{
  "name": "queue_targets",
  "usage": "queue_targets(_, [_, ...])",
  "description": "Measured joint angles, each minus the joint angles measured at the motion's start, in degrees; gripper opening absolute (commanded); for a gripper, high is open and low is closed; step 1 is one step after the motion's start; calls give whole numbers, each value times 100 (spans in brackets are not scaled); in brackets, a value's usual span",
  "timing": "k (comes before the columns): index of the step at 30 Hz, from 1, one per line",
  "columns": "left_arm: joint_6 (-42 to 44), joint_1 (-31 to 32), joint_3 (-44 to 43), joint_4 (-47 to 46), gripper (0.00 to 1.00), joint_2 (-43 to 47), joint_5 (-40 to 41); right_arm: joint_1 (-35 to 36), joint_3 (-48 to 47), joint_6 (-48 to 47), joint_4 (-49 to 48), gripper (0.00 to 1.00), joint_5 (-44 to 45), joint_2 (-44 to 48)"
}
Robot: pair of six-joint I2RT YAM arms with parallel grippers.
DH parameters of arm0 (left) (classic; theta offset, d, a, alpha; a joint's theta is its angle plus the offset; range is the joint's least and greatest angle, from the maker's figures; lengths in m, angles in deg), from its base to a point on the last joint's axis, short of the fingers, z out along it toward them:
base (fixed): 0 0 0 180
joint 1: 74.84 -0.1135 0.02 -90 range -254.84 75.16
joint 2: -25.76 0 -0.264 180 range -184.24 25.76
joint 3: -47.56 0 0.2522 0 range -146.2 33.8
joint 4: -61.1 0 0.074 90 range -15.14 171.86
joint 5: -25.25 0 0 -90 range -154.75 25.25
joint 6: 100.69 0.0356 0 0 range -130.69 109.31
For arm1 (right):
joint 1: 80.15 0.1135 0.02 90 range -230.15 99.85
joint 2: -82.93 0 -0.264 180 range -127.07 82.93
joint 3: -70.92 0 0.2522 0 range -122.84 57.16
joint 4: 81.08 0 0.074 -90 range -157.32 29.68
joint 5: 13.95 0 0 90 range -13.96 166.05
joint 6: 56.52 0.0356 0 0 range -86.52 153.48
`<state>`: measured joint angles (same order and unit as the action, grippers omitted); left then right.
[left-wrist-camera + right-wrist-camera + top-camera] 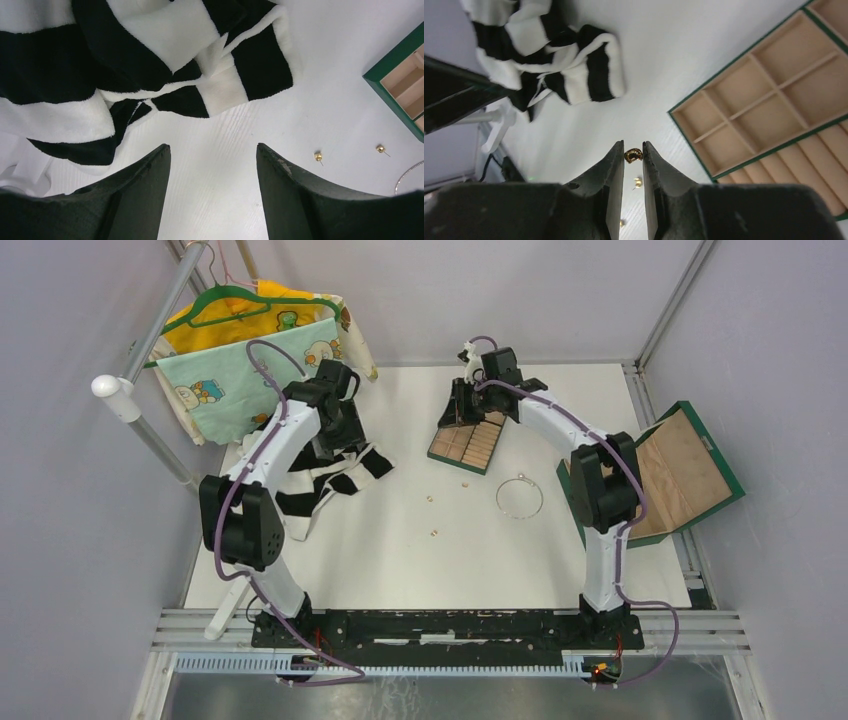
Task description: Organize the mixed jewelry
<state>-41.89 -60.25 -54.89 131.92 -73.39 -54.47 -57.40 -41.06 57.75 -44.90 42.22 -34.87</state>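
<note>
Bare tabletop (420, 550) between striped cloth (335, 472), tray (475, 445)

Odds and ends on a white table (420, 550).
Black-and-white striped cloth (330, 475) heaped at left; tan compartment tray (470, 447) with green rim at far centre; open green case (690, 468) past the right edge; yellow and mint garments (235, 380) hung on a green hanger (262, 302), far left.

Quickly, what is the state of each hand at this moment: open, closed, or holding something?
The left hand is open and holds nothing.
The right hand is closed on a small gold piece at its fingertips.
</note>
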Motion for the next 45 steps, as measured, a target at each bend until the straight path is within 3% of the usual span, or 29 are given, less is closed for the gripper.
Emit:
queue_targets(9, [236, 13, 0, -46, 71, 0, -184, 9, -721, -127, 522, 26, 1198, -848])
queue_targets(14, [258, 20, 0, -85, 71, 0, -382, 50, -1239, -319, 774, 26, 1368, -1353])
queue_targets(24, [269, 55, 0, -151, 71, 0, -601, 216, -1266, -535, 988, 27, 1377, -1617])
queue_targets(27, [269, 57, 0, -151, 71, 0, -621, 245, -1257, -568, 984, 34, 1370, -1617])
queue_targets(29, [269, 57, 0, -151, 71, 0, -634, 267, -1255, -573, 986, 44, 1362, -1617])
queue_targets(31, [271, 61, 0, -151, 71, 0, -640, 275, -1255, -597, 984, 47, 1327, -1617])
queue_targets(39, [376, 96, 0, -153, 71, 0, -697, 302, -1226, -625, 973, 45, 1344, -1567])
queue_targets(45, [450, 260, 0, -186, 72, 0, -741, 348, 369, -765, 713, 45, 1958, -170])
